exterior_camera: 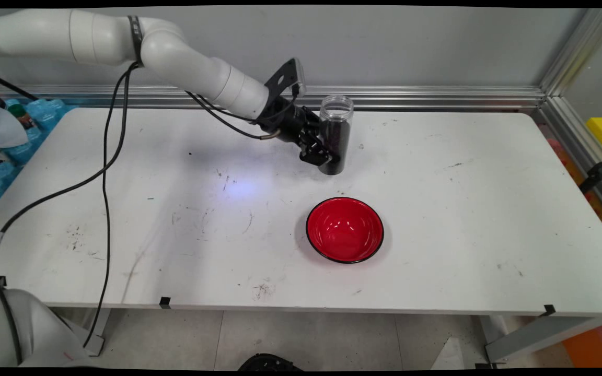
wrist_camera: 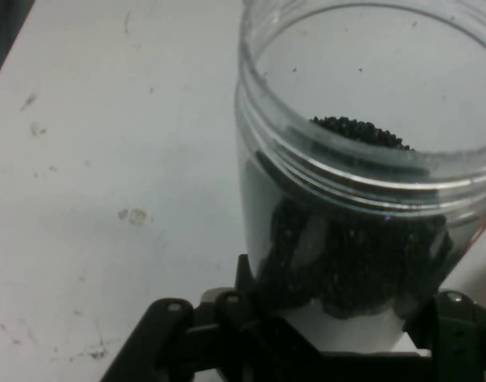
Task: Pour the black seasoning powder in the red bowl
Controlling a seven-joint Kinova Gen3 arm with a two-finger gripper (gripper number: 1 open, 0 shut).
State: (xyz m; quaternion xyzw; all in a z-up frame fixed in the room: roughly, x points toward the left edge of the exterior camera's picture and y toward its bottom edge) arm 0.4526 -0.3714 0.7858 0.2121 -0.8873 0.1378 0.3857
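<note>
- The gripper [exterior_camera: 327,151] is clamped round the lower body of a clear jar [exterior_camera: 335,133], its fingers pressed to the jar's sides.
- The jar has no lid and is part-filled with small dark grains [wrist_camera: 358,131]; its upper part is clear.
- In the main view the jar stands close to upright, long axis near vertical, mouth up, over the far middle of the table [exterior_camera: 463,209]. Whether its base touches the table or hangs just above it, I cannot tell.
- The arm reaches it from the left, so the jar lies on the gripper's right side in that view.
- A red bowl [exterior_camera: 345,230] with a black rim sits nearer the camera, almost straight below the jar in the picture, apart from it and seemingly empty.
- In the hand view the jar [wrist_camera: 362,159] fills the space between the fingers.
</note>
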